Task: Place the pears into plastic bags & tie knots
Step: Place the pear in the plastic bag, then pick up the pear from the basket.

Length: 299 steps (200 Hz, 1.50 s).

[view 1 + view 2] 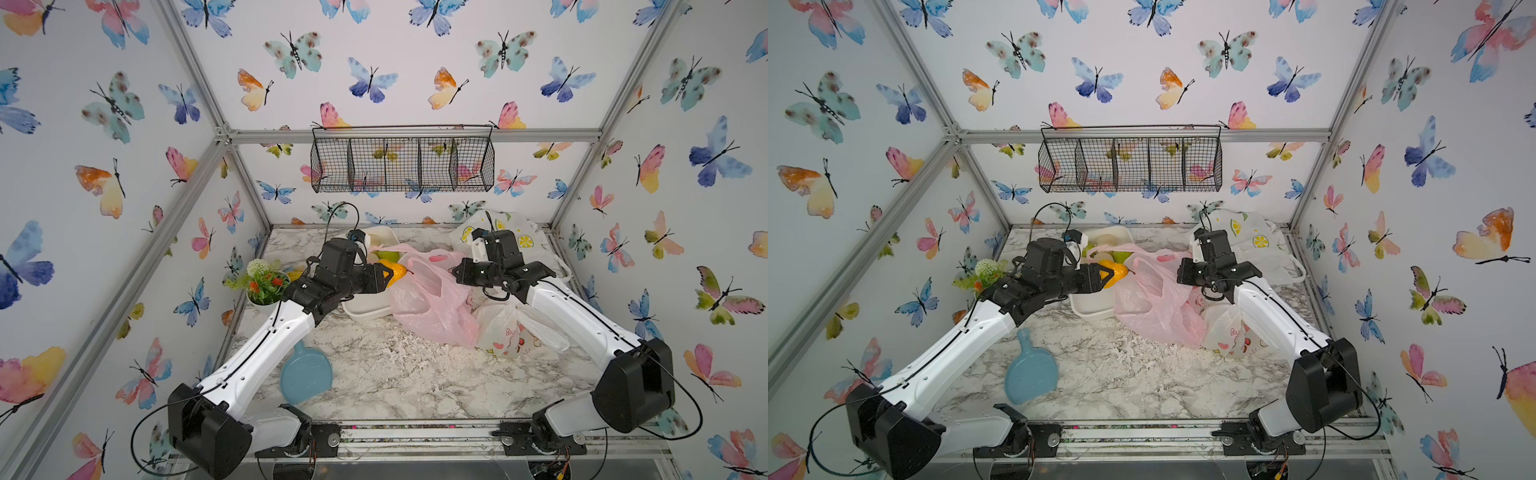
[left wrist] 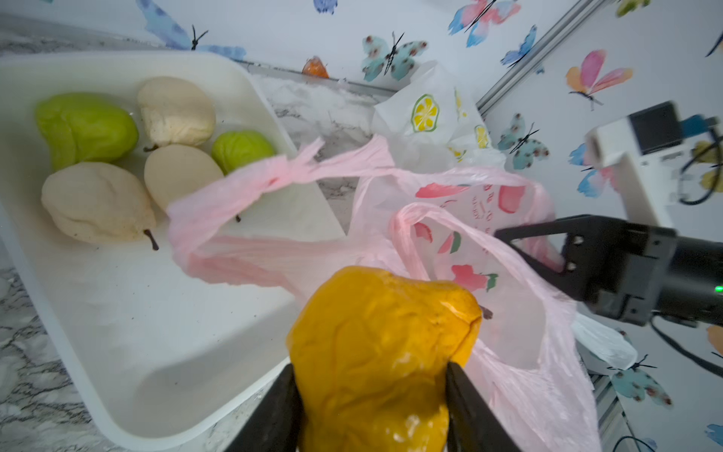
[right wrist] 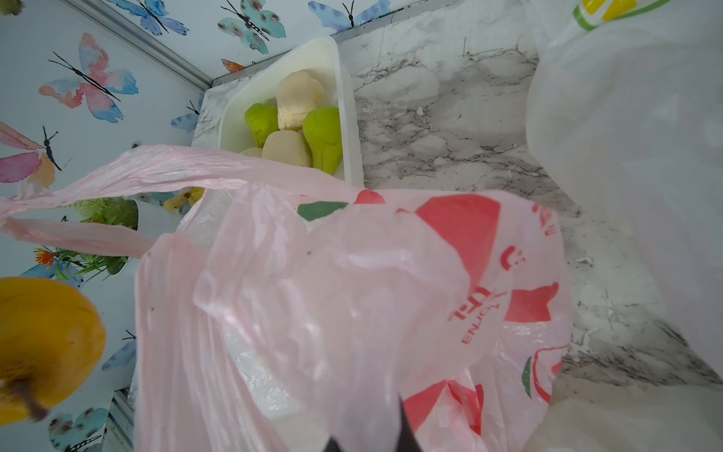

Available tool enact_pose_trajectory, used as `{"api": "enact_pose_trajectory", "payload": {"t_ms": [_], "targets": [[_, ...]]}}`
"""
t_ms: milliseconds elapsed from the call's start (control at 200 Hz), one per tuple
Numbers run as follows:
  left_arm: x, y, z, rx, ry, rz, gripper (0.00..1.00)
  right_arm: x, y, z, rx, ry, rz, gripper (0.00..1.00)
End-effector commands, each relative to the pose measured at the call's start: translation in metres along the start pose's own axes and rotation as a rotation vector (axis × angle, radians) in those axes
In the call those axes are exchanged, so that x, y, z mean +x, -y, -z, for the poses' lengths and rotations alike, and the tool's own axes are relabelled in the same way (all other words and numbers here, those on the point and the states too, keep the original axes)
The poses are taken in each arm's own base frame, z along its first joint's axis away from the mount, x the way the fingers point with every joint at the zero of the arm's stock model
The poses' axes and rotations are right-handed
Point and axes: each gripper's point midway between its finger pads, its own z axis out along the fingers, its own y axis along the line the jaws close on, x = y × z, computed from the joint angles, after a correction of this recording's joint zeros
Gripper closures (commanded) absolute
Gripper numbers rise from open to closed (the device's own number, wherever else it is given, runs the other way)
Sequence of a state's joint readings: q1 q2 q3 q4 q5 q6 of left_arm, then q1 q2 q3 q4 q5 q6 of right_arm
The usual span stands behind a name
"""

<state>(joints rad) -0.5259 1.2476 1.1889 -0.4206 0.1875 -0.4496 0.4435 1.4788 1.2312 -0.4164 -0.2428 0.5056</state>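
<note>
Beside a white tray (image 2: 156,332), the left gripper (image 2: 369,371) clutches an orange pear (image 2: 383,328) near a pink bag (image 2: 524,352) whose rim the right gripper (image 2: 504,235) pinches, jaws clenched.

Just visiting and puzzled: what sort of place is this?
Likely a robot test booth, not a kitchen: metal frame, butterfly-papered walls, left arm and right arm fixed at a marble-look table.

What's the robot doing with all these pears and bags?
The left gripper holds the orange-yellow toy pear at the mouth of the thin pink plastic bag with red fruit prints, which the right gripper pinches open by its rim. Green pears and cream pears wait in the white rectangular tray.
</note>
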Motion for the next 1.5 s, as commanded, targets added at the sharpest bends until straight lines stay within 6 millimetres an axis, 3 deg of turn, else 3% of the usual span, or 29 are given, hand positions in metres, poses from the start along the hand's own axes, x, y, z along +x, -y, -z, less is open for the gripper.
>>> {"api": "enact_pose_trajectory", "payload": {"t_ms": [0, 325, 415, 516, 641, 721, 841, 911, 1051, 1171, 1296, 1411, 1451, 1491], "targets": [[0.011, -0.012, -0.01, -0.048, -0.035, -0.004, 0.55, -0.002, 0.001, 0.001, -0.006, 0.012, -0.01, 0.97], [0.036, -0.025, -0.033, -0.158, -0.137, -0.096, 0.57, -0.004, -0.001, 0.002, -0.013, 0.02, -0.014, 0.97], [0.049, -0.016, -0.05, -0.137, -0.185, -0.13, 0.56, -0.004, -0.003, 0.001, -0.02, 0.018, -0.019, 0.97], [0.051, -0.002, -0.075, -0.104, -0.198, -0.152, 0.55, -0.001, -0.004, 0.001, -0.034, 0.011, -0.025, 0.97], [0.048, 0.038, -0.109, -0.006, -0.23, -0.174, 0.52, 0.004, 0.002, -0.001, -0.022, 0.021, -0.068, 0.97], [0.062, 0.06, -0.127, 0.062, -0.274, -0.18, 0.46, 0.007, 0.012, -0.002, 0.023, 0.029, -0.105, 0.97], [0.089, 0.061, -0.149, 0.113, -0.319, -0.2, 0.4, 0.008, 0.023, -0.006, 0.068, 0.043, -0.154, 0.97], [0.092, 0.054, -0.154, 0.11, -0.336, -0.211, 0.35, 0.006, 0.027, -0.006, 0.084, 0.056, -0.176, 0.97], [0.071, 0.058, -0.135, 0.196, -0.306, -0.189, 0.19, 0.001, 0.044, -0.001, 0.152, 0.074, -0.198, 0.97], [0.05, 0.048, -0.102, 0.197, -0.274, -0.187, 0.15, 0.003, 0.056, 0.001, 0.177, 0.067, -0.215, 0.97], [0.024, 0.016, -0.058, 0.121, -0.227, -0.195, 0.16, 0.006, 0.062, 0.002, 0.177, 0.061, -0.228, 0.97], [0.019, -0.011, -0.031, 0.19, -0.162, -0.201, 0.17, 0.005, 0.061, -0.001, 0.161, 0.066, -0.236, 0.97], [0.01, -0.03, -0.027, 0.141, -0.118, -0.171, 0.17, 0.003, 0.061, -0.002, 0.153, 0.064, -0.237, 0.97], [-0.002, -0.063, -0.027, 0.019, -0.065, -0.11, 0.17, 0.003, 0.06, -0.004, 0.15, 0.06, -0.235, 0.97]]}}
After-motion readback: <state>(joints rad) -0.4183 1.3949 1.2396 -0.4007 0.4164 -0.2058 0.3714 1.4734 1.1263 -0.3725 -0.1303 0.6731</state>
